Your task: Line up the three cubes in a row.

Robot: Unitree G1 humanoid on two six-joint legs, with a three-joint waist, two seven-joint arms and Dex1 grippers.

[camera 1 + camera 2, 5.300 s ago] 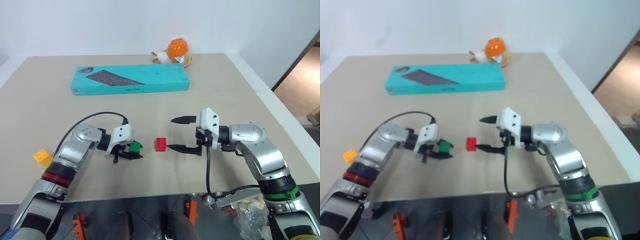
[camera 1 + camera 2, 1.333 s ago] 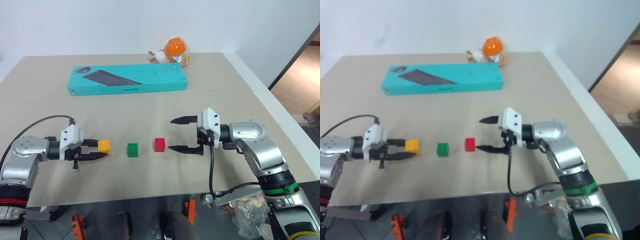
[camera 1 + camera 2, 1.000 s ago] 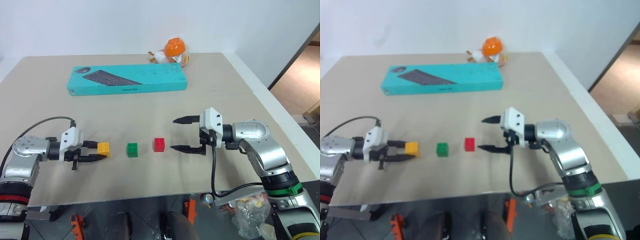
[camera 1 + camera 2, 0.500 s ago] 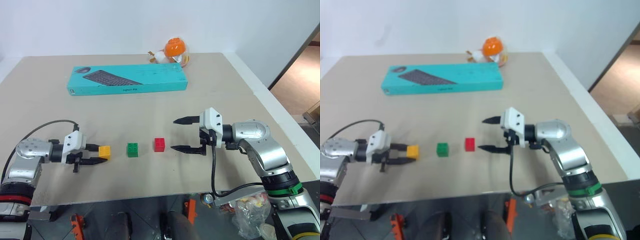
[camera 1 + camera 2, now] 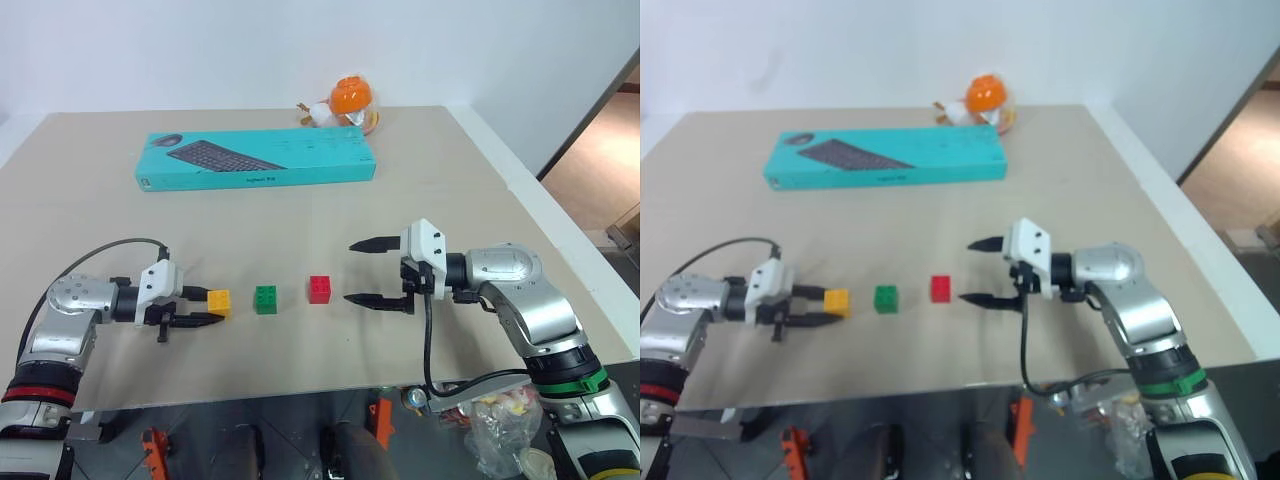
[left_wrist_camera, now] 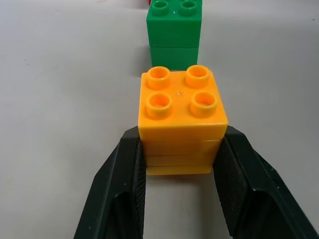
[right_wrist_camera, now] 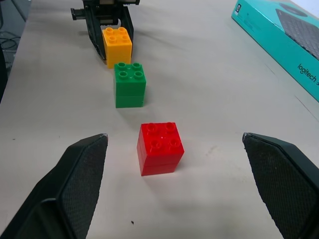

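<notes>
- The left hand is clamped on the yellow-orange cube, one black finger pressed against each side of it.
- That cube sits at the tips of the fingers, low over the tabletop; whether its base touches the surface cannot be told.
- The green cube stands on the tabletop just beyond the yellow-orange one, a small gap between them.
- The red cube stands on the far side of the green one from the left hand, again with a gap.
- The three cubes lie in a rough line across the front of the tabletop: yellow-orange on the robot's left, green in the middle, red on the right.
- The right hand is spread wide and holds nothing; it points toward the red cube from the right.
- The red cube lies just beside its fingertips, apart from both; in the right wrist view the cube sits between the two fingers, a little ahead of them.
- Farther back on the tabletop lies a long teal keyboard box, well apart from the cubes.
- An orange round toy sits at the far edge, behind the box.
</notes>
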